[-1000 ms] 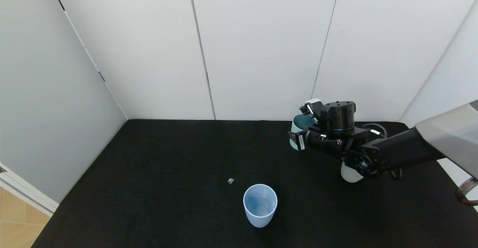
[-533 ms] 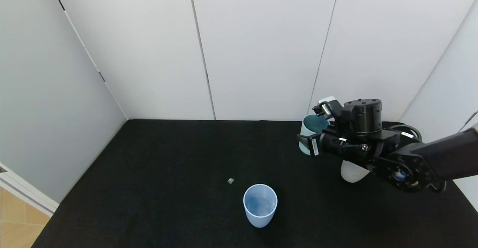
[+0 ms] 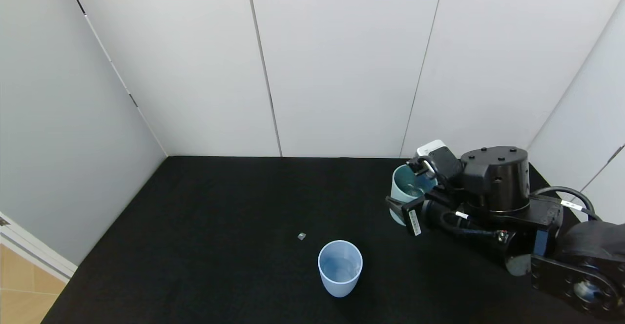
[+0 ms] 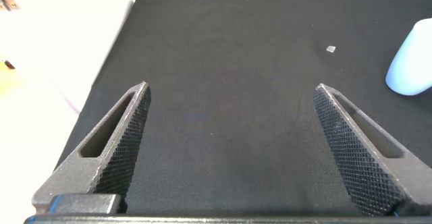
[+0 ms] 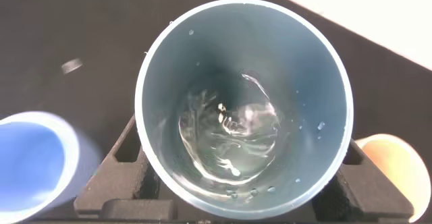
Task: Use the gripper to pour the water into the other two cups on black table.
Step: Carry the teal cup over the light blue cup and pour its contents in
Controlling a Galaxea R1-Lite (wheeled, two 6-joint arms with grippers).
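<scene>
My right gripper [image 3: 408,188] is shut on a teal-green cup [image 3: 406,183], held upright above the black table [image 3: 219,216] at the right. The right wrist view shows its fingers [image 5: 111,177] on both sides of the cup [image 5: 169,55], with water [image 5: 229,133] swirling inside. The pale blue cup [image 3: 340,268] stands front centre with a little water in it; it also shows in the right wrist view [image 5: 34,160] and the left wrist view [image 4: 413,59]. The cream cup [image 5: 388,166] stands beside the teal cup and is almost hidden behind my right arm in the head view. My left gripper [image 4: 231,92] is open and empty over bare table.
A tiny grey bit [image 3: 301,236] lies on the table just left of the blue cup. White panel walls [image 3: 342,70] enclose the table at the back and sides. The table's left front edge borders a wooden floor [image 3: 19,290].
My right arm has swung right and toward the camera with the teal cup. The wrist now covers the cream cup. The blue cup has not moved.
</scene>
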